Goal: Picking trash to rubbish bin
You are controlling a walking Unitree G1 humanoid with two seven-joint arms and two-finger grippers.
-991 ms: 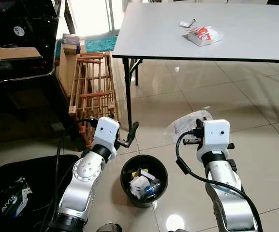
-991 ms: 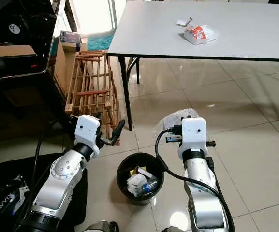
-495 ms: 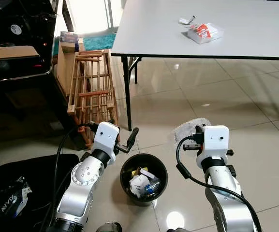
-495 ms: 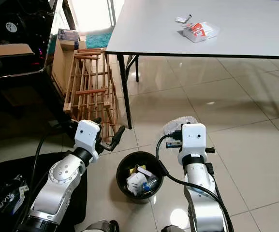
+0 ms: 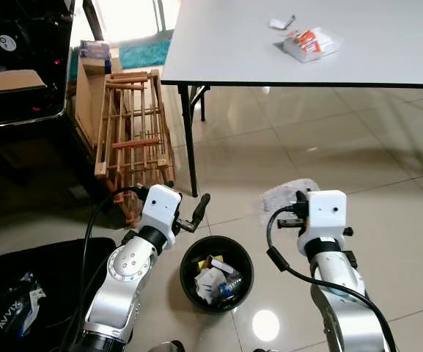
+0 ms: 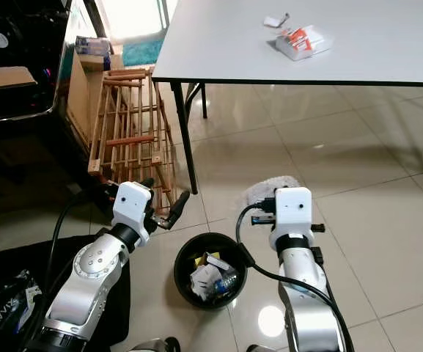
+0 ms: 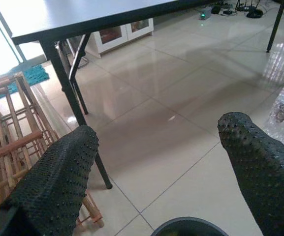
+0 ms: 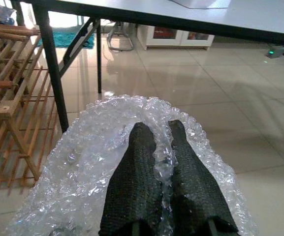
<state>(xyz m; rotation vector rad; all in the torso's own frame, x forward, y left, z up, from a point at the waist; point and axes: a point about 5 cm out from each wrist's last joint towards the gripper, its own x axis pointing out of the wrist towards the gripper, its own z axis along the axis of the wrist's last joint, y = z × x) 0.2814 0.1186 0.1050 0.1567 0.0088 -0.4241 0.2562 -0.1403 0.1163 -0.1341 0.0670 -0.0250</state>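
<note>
Glossy pale floor tiles [image 5: 343, 147] mirror the light in bright spots. At the top of the frame the table [image 5: 226, 37] has a smooth matt grey top on thin dark metal legs. At the left, the slatted rack [image 5: 134, 132] is bare, unfinished wood. The right gripper [image 8: 164, 147] has rough, pebbled black rubbery fingers pinched on clear, shiny bubble wrap [image 8: 97, 162]. The bin [image 5: 217, 273] looks like smooth black plastic, holding crumpled white paper. The arms are brushed silver metal with white plastic housings.
</note>
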